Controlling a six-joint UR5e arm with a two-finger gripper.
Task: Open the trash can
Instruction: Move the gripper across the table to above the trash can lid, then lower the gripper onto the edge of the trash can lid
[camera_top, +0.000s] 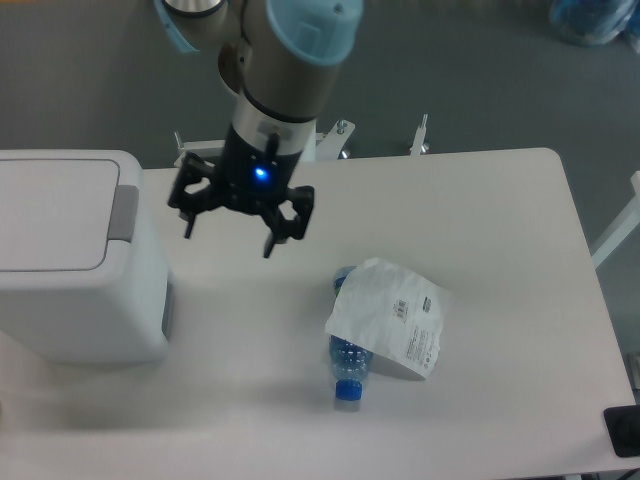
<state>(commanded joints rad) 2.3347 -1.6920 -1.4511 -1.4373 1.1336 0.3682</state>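
The trash can is a big white boxy bin at the table's left edge. Its flat lid lies closed, with a grey push-button strip along the lid's right side. My gripper hangs above the table just right of the bin, fingers spread open and empty. One fingertip is a short way right of the grey strip and not touching it.
A clear plastic bottle with a blue cap lies on the white table, partly under a white crumpled paper bag, right of the gripper. A dark object sits at the table's bottom right corner.
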